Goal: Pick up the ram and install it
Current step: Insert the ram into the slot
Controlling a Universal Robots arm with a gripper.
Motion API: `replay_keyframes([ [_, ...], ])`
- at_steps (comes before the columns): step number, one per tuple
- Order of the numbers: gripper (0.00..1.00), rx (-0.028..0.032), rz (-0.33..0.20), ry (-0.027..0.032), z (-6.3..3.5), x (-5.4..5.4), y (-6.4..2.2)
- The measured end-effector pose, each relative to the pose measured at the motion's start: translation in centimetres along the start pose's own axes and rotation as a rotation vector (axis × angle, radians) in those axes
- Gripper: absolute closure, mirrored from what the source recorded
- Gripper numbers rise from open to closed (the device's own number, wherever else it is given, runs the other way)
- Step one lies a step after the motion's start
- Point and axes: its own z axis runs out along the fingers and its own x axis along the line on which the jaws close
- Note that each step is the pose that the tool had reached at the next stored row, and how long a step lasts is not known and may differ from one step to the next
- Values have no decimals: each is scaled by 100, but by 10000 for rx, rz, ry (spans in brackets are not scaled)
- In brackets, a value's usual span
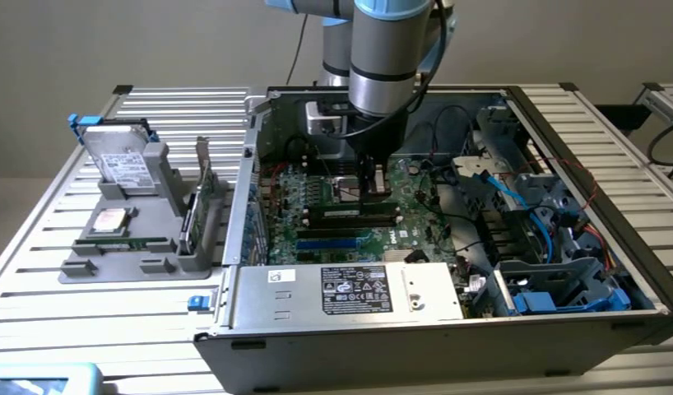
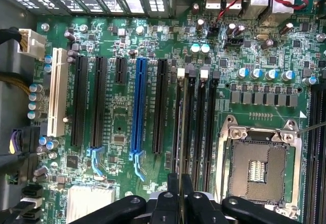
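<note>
Exterior view's left: tray [image 1: 117,267] with the hard drive [image 1: 122,160] on the surface [image 1: 51,304]; inside the case [image 1: 424,346] the tool [image 1: 371,196] looks pinched on the ram [image 2: 179,158], edge-on over the memory slots [image 1: 348,216]; picked up, not seated yet I'd say

Of the ram [image 2: 179,132] I see only a thin edge; the hand [image 2: 179,179] pinching it is cropped by the frame.

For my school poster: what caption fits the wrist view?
Gripper pinching a ram stick edge-on over the black slots of the green board.
</note>
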Motion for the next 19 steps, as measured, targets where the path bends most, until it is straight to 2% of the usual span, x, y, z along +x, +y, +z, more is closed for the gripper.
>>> replay_keyframes([
  [10, 87, 5, 45, 26, 15, -1, 0],
  [19, 87, 67, 73, 44, 26, -3, 11],
])
